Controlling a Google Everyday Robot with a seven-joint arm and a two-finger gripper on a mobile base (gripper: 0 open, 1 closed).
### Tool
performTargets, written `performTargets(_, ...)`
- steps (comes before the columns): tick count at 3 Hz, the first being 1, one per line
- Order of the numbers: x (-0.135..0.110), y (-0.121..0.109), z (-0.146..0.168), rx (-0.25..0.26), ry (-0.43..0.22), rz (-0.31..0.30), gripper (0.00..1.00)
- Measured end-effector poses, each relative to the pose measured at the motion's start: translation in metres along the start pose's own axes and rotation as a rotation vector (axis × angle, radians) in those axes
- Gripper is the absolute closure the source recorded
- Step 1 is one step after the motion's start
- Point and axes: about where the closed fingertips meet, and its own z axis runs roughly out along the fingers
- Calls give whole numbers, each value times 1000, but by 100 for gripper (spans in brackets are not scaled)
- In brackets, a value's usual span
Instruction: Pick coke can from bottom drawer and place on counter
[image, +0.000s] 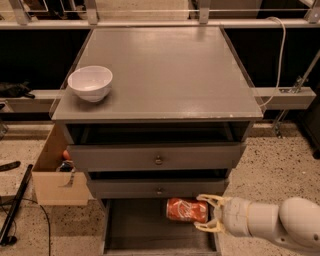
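The coke can (184, 210) was held on its side above the bottom drawer (135, 225), toward the drawer's right rear. The end effector (202, 213) hung at the drawer's right side, its fingers (210, 199) closed on the can, one above and one below the can's right end. Above the drawer, up and to its left, the tabletop (165, 75) carried a white bowl (90, 83).

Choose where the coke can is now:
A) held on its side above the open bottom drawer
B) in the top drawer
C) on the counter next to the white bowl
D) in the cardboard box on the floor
A: the coke can is held on its side above the bottom drawer, with the gripper at one end of it, well below the counter.
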Motion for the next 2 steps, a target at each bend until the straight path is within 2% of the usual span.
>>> performTargets(1,-33,-76,-4,-17,-102,15,100)
performTargets(2,-55,-128,-24,7,-196,49,100)
